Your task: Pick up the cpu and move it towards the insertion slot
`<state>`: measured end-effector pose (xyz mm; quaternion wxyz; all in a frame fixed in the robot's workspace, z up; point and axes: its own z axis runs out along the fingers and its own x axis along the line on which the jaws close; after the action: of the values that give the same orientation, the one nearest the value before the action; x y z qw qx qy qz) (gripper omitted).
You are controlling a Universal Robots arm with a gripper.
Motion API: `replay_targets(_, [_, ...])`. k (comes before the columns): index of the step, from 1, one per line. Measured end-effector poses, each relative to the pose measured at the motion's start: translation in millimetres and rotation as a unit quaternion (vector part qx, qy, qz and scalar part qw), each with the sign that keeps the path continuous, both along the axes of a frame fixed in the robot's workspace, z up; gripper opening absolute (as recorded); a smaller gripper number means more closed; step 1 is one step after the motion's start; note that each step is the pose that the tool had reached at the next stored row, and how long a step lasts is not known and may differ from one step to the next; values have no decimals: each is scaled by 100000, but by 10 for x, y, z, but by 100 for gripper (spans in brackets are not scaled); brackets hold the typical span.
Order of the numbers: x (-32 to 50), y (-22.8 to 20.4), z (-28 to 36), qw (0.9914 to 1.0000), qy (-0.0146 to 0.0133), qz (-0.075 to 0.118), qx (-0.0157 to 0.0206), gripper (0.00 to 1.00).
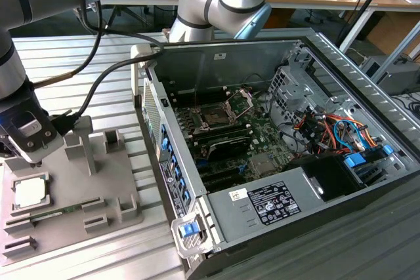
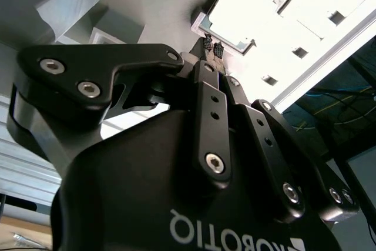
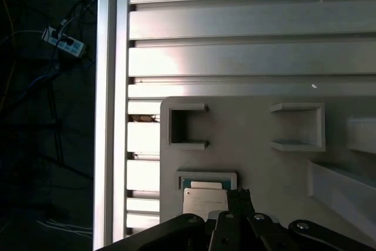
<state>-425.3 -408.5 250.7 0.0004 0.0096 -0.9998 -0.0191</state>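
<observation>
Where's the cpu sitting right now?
In the exterior view the cpu lies flat in the grey fixture plate at the view's left, outside the computer case, close beneath the gripper.

Black claw [image 2: 212, 47] (silver screws [image 2: 215, 163])

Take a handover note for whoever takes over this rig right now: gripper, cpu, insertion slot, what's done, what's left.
The gripper is shut and holds nothing; it hangs close over one edge of the cpu.
The cpu lies flat in its recess on the grey fixture plate, outside the computer case.
The insertion slot is on the board inside the open case; its bracket looks raised.
Done: the arm is at the cpu.
Left: the pickup and the move towards the slot.
</observation>
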Motion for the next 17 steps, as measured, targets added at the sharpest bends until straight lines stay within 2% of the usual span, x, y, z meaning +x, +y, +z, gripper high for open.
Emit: replay_targets(17, [-33,0,-39,100000,3,-3,0,11])
